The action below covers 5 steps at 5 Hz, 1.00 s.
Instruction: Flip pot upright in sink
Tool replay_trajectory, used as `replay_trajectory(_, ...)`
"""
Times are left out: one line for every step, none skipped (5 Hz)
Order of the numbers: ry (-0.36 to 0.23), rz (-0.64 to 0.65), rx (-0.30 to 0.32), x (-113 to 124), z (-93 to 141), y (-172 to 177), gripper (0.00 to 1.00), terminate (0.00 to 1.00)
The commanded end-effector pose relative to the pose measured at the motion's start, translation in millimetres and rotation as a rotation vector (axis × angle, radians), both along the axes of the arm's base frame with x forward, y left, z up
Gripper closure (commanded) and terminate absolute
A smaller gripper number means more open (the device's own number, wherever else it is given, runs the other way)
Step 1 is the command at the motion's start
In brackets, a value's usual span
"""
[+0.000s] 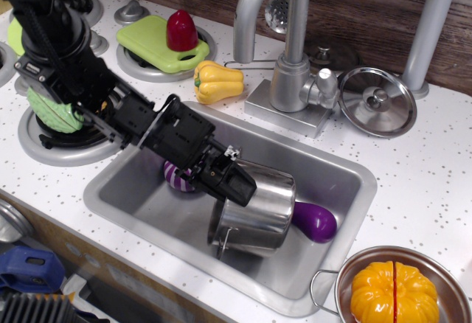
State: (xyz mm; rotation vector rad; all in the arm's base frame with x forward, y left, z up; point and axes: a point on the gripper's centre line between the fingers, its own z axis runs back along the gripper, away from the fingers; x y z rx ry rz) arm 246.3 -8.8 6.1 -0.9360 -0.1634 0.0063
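Observation:
The shiny steel pot lies on its side in the middle of the grey sink, with a wire loop handle at its lower front. My black gripper reaches down from the upper left and is shut on the pot's near rim. The fingertips are in plain view. A purple striped ball lies behind my arm in the sink. A purple eggplant lies just right of the pot.
A faucet stands behind the sink, a flat steel lid to its right. A pan with an orange pumpkin sits at front right. A yellow pepper, green cutting board and stove burners lie to the left.

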Motion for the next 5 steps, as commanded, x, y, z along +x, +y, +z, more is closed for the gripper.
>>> replay_trajectory(0.024, -0.047, 0.311, 6.2, 22.4, 1.6, 0.0, 0.0)
replay_trajectory(0.064, -0.047, 0.379, 6.6, 23.2, 1.7, 0.0, 0.0)
replay_trajectory(0.108, 0.006, 0.476, 5.9, 19.6, 0.1, 0.0, 0.0)
replay_trajectory(0.15, 0.082, 0.565, 5.4, 13.2, -1.2, 0.0, 0.0)
replay_trajectory(0.142, 0.099, 0.61, 4.5, 8.6, -0.9, 0.0, 1.0)
